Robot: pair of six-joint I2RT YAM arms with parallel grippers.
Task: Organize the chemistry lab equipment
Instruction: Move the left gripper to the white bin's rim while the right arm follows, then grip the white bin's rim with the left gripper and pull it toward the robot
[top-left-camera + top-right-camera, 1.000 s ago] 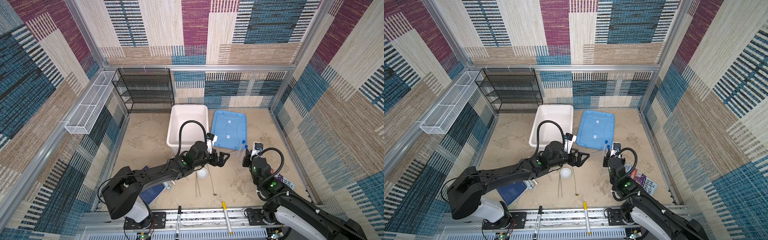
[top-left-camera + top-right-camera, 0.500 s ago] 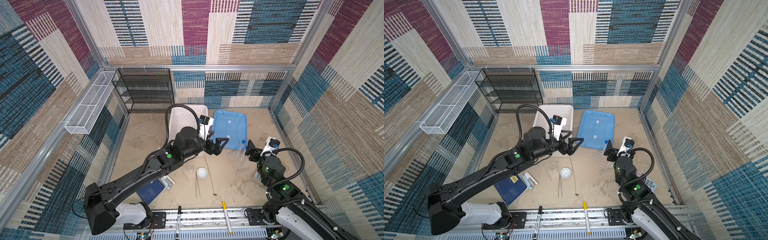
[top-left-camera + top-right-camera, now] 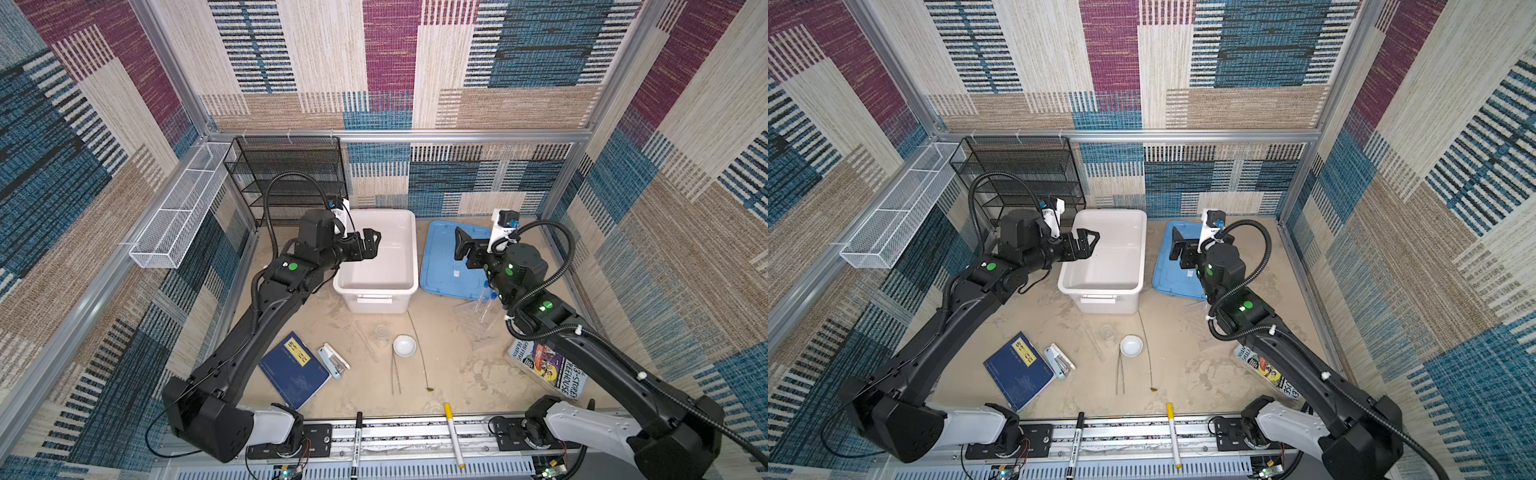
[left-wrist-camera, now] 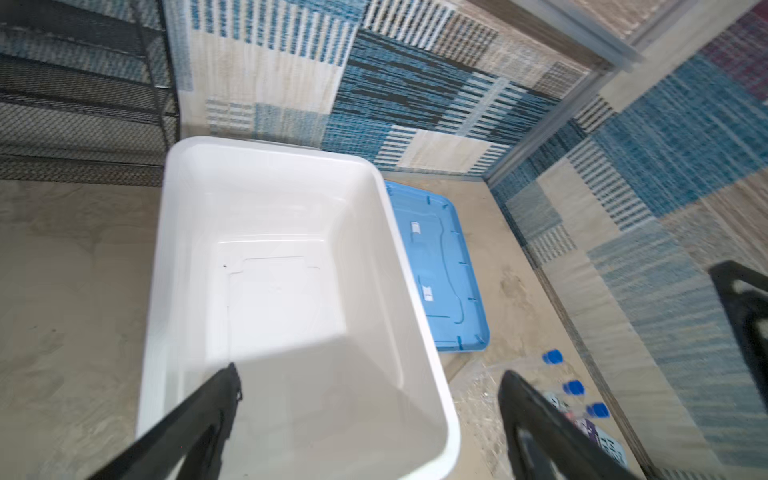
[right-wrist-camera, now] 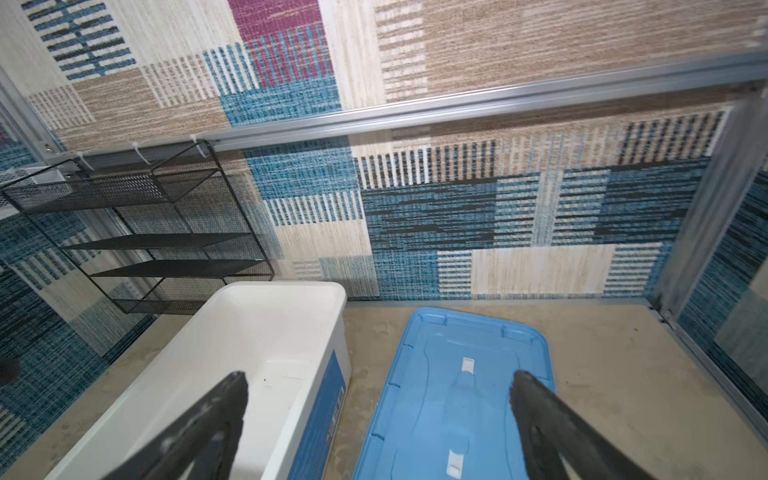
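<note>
Holding the left gripper (image 3: pixel 371 245) wide and empty above the white bin (image 3: pixel 376 286), and the right gripper (image 3: pixel 458 245) equally wide above the blue lid (image 3: pixel 440 266). Showing test tubes (image 3: pixel 486 299) in the clear rack (image 3: pixel 469 316) beside that lid, with dish (image 3: pixel 404 345), beaker (image 3: pixel 381 332), tweezers (image 3: pixel 395 374) and spoon (image 3: pixel 419 353) lying before the bin.

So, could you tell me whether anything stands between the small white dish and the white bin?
Only the glass beaker, beside the small white dish toward the white bin; that bin is uncovered, blue lid alongside.
</note>
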